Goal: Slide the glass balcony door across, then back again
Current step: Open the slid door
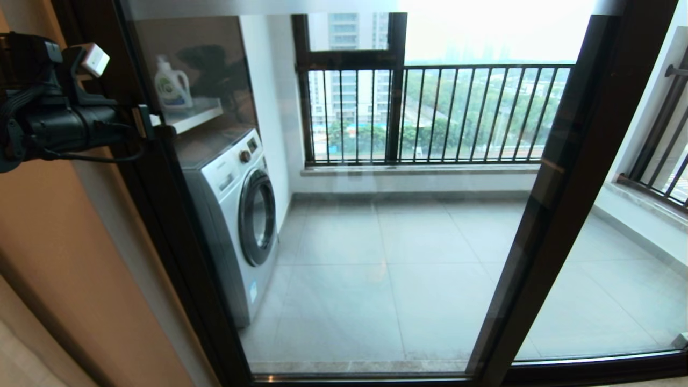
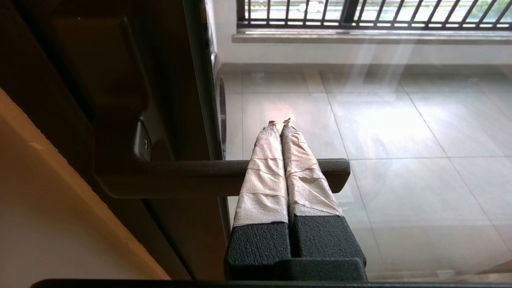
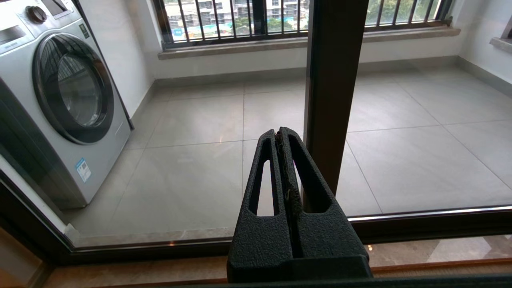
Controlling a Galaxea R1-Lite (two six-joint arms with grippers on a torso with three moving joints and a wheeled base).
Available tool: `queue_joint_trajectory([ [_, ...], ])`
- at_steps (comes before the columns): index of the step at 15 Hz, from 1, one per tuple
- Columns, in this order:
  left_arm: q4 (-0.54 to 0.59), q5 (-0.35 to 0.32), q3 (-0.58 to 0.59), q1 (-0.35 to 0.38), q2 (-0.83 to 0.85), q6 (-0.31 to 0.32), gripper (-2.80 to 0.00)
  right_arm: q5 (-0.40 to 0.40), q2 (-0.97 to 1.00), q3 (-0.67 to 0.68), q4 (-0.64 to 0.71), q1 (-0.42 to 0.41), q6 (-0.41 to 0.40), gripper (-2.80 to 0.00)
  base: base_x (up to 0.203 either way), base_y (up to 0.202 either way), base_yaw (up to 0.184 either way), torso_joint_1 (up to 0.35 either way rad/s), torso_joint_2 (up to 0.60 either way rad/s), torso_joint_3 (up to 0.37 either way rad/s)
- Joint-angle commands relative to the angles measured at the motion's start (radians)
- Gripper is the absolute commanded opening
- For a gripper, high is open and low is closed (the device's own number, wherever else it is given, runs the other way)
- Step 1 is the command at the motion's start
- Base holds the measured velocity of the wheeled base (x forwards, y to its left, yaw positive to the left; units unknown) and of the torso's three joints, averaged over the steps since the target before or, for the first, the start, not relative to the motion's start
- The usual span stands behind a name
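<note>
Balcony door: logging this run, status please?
Left gripper jaws shut, lying across the door handle. Right gripper shut, idle. Glass balcony door against left jamb. Nothing in the way.

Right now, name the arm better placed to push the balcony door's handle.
Left. The left gripper, shut, lies across the bar handle of the glass balcony door. The right gripper, also shut, hangs low near a frame upright, away from the handle.

home balcony, washing machine (image 1: pixel 236 215), railing (image 1: pixel 430 113)
</note>
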Motion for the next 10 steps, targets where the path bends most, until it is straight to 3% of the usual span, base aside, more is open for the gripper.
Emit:
queue_joint_trajectory([
  [1,0.005,0.001,0.015,0.000,0.012,0.001,-2.80,0.001,0.000,0.009,-0.001,0.000,0.000,-2.80,0.000,0.000,0.000,0.000,0.00,0.000],
  [10,0.004,0.051,0.045,0.000,0.053,0.003,-2.80,-0.001,0.000,0.009,-0.001,0.000,0.002,-2.80,0.000,0.000,0.000,0.000,0.00,0.000],
])
